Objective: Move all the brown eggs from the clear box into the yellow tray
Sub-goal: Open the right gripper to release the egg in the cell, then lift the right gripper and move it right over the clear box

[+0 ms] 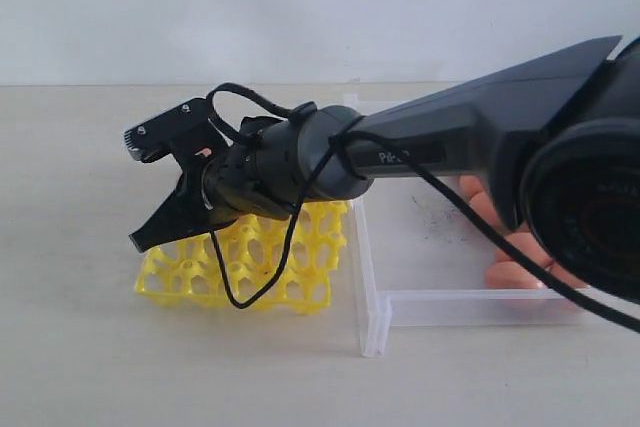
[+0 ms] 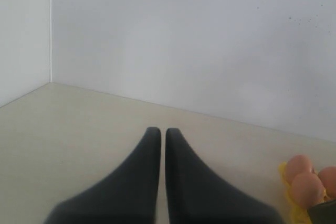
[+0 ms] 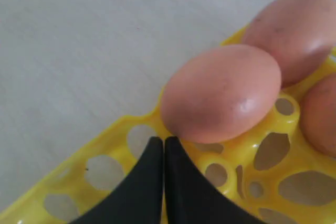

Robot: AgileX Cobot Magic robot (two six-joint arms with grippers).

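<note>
The yellow tray [image 1: 310, 267] lies on the table left of the clear box [image 1: 372, 297]. Several brown eggs [image 1: 515, 247] show in the box behind my right arm. My right gripper [image 1: 142, 239] reaches across and hangs over the tray's left part. In the right wrist view that gripper [image 3: 164, 141] is shut and empty, its tips right against one brown egg [image 3: 223, 93] seated in the yellow tray [image 3: 239, 163], with two more eggs [image 3: 299, 24] beside it. My left gripper [image 2: 160, 131] is shut and empty above bare table, with eggs [image 2: 307, 182] on the tray off to one side.
The right arm's dark body [image 1: 480, 132] and a loose black cable [image 1: 250, 292] cross above the tray and the box. A pale wall [image 1: 300, 7] stands behind the table. The box floor carries dark smudges [image 1: 436, 213].
</note>
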